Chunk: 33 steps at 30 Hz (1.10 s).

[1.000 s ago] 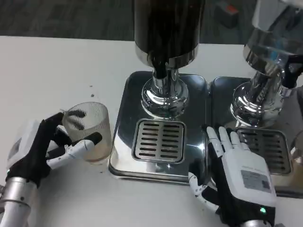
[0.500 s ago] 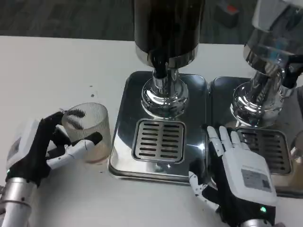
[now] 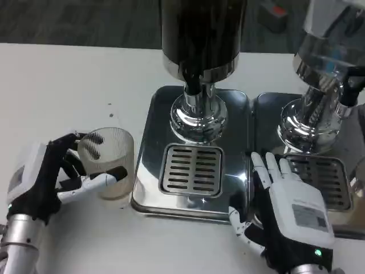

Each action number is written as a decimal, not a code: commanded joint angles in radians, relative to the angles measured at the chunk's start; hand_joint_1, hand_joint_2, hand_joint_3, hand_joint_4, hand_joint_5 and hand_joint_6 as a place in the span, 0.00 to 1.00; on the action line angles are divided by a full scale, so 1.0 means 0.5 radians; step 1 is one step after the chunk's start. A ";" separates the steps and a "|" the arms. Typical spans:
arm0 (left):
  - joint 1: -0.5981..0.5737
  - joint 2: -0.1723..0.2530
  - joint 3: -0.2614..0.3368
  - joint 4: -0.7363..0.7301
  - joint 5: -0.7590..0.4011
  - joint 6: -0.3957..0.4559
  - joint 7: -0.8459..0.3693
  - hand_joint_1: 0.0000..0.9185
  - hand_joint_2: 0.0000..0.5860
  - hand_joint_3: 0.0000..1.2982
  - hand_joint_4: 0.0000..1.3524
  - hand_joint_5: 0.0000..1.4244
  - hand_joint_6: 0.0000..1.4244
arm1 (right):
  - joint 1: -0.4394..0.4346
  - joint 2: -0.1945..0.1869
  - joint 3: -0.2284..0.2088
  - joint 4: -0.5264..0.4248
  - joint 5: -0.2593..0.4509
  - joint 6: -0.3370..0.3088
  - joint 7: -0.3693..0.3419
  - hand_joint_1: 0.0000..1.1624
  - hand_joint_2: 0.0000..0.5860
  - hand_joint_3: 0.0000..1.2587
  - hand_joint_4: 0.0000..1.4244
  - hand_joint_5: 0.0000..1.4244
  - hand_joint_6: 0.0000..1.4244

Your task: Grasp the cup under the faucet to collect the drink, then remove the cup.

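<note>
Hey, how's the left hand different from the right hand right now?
The left hand grips the ribbed clear cup on the white table; the right hand holds nothing. The left hand's fingers curl around the cup; the right hand's fingers are extended over the steel drip tray. Both have white backs.

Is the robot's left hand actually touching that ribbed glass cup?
Touching. In the head view, the left hand wraps its fingers around the cup, pressing against its ribbed side.
</note>
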 commanded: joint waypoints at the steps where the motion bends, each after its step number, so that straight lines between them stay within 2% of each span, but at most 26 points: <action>1: -0.053 -0.012 0.024 -0.033 -0.019 -0.053 0.056 0.71 0.04 0.43 0.48 0.59 0.65 | -0.011 0.011 -0.006 0.021 0.021 -0.001 -0.028 0.40 0.87 0.05 0.00 0.00 0.07; 8: -0.060 -0.019 0.017 -0.030 -0.008 -0.060 0.071 0.72 0.04 0.43 0.48 0.59 0.65 | -0.010 0.016 -0.005 0.020 0.015 0.005 -0.033 0.40 0.87 0.05 0.00 0.00 0.07; 21: -0.069 -0.020 0.074 -0.248 -0.004 -0.209 0.075 0.75 0.03 0.43 0.48 0.59 0.66 | -0.012 0.020 -0.007 0.019 0.015 0.007 -0.038 0.40 0.87 0.05 0.00 0.00 0.07; 25: -0.129 -0.035 0.032 -0.227 0.059 -0.182 0.069 0.75 0.03 0.43 0.48 0.59 0.66 | -0.017 0.025 -0.009 0.021 0.010 0.012 -0.045 0.40 0.87 0.05 0.00 0.00 0.07; 28: -0.241 -0.056 -0.071 -0.155 0.169 -0.144 0.069 0.75 0.03 0.43 0.48 0.59 0.66 | -0.017 0.030 -0.017 0.017 0.013 0.018 -0.055 0.40 0.87 0.05 0.00 0.00 0.07; 33: -0.350 -0.097 -0.147 -0.080 0.256 -0.100 0.102 0.75 0.02 0.43 0.48 0.58 0.66 | -0.015 0.039 -0.017 0.017 0.005 0.024 -0.074 0.40 0.87 0.05 0.00 0.00 0.06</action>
